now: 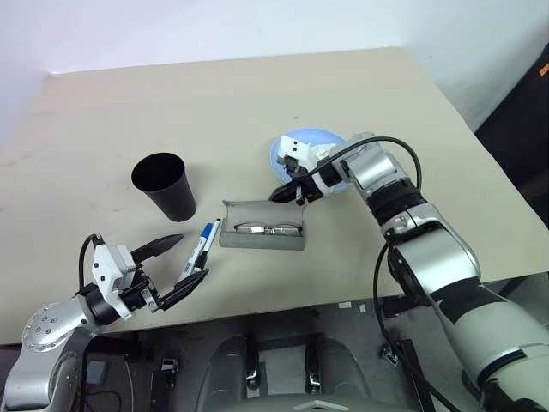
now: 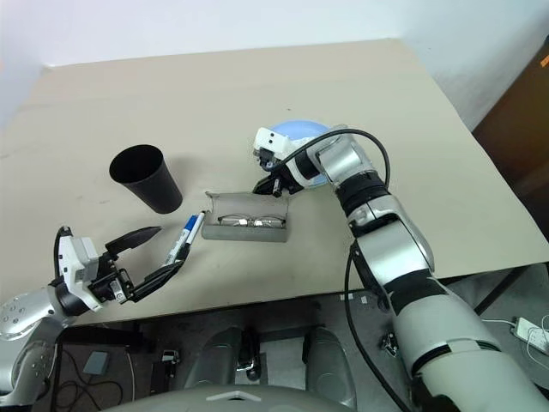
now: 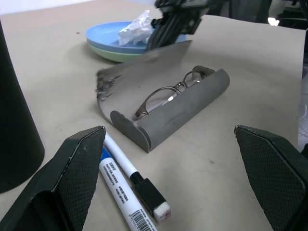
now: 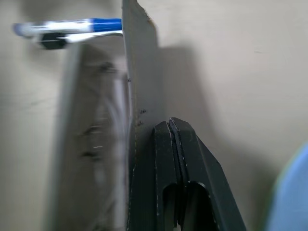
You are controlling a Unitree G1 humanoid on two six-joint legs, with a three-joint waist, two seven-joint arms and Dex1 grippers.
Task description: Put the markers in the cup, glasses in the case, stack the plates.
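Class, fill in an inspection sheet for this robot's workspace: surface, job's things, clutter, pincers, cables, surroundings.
Surface: beige table.
Job's things: black cup upright; two markers lying beside it; glasses inside the open grey case; blue plate on green plate, stacked.
Clutter: crumpled tissue on the top plate.
Pincers: left pincer open near the markers; right pincer shut, against the case's lid.
Cables: black cable along the right arm.
Surroundings: pale wall behind the table.

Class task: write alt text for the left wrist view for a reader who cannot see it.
A grey case lies open with glasses inside, the shut right gripper at its raised lid. Two markers lie between the open left gripper's fingers; beyond, stacked plates hold a tissue.
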